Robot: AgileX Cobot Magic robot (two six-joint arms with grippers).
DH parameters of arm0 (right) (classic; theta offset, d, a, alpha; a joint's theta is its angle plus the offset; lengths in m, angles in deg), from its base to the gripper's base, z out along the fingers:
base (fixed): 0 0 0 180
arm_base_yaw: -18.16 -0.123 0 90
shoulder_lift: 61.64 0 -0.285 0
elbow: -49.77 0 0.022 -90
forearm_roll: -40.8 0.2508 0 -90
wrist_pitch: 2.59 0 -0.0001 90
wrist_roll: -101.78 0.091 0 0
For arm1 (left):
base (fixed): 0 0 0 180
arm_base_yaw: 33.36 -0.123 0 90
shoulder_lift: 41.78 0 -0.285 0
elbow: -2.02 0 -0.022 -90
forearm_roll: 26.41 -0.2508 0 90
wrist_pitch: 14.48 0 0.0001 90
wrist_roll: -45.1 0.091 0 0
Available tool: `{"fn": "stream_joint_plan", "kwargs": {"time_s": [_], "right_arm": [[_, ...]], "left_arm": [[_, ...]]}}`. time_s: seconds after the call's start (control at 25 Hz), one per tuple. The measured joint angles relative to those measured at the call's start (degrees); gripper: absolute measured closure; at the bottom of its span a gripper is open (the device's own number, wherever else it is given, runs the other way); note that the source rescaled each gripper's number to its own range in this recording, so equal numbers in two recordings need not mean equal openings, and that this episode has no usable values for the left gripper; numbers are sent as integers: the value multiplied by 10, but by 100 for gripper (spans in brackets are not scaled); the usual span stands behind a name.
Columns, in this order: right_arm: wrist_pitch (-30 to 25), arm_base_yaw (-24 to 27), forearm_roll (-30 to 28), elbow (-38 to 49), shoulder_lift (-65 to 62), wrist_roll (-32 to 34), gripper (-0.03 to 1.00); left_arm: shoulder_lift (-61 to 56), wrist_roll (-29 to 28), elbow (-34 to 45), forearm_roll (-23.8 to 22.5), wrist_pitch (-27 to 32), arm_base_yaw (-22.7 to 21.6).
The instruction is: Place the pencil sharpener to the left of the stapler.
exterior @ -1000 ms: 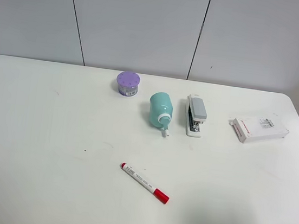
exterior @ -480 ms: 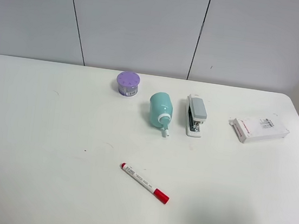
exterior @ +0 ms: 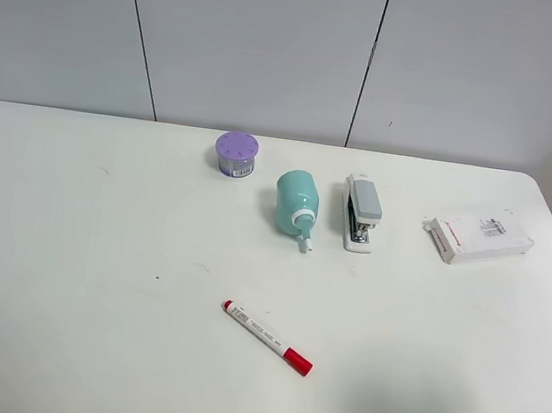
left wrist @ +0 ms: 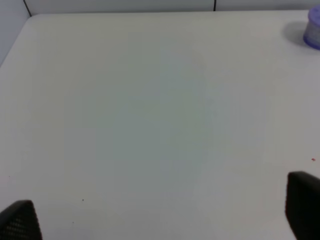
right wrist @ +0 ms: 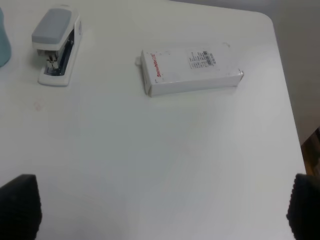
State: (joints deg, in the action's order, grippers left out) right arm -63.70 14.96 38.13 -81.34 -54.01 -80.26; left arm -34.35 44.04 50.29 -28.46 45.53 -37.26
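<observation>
Fingers (right wrist: 20,200) of the right gripper and those of the left (left wrist: 20,220) look spread, empty; pencil sharpener (exterior: 296,203) already lies just left of stapler (exterior: 361,211); probably nothing remains.

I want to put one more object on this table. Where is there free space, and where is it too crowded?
Free patches: the wide left part of the table, left of the purple container and the marker; also the front right, below the white box. Crowded: the back row, where the pencil sharpener lies close beside the stapler.
</observation>
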Motion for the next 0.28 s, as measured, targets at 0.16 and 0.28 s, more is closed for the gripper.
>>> {"fn": "stream_joint_plan", "kwargs": {"time_s": [0.16,0.28], "right_arm": [[0,0,0,0,0,0,-3],[0,0,0,0,0,0,-3]], "left_arm": [[0,0,0,0,0,0],[0,0,0,0,0,0]]}}
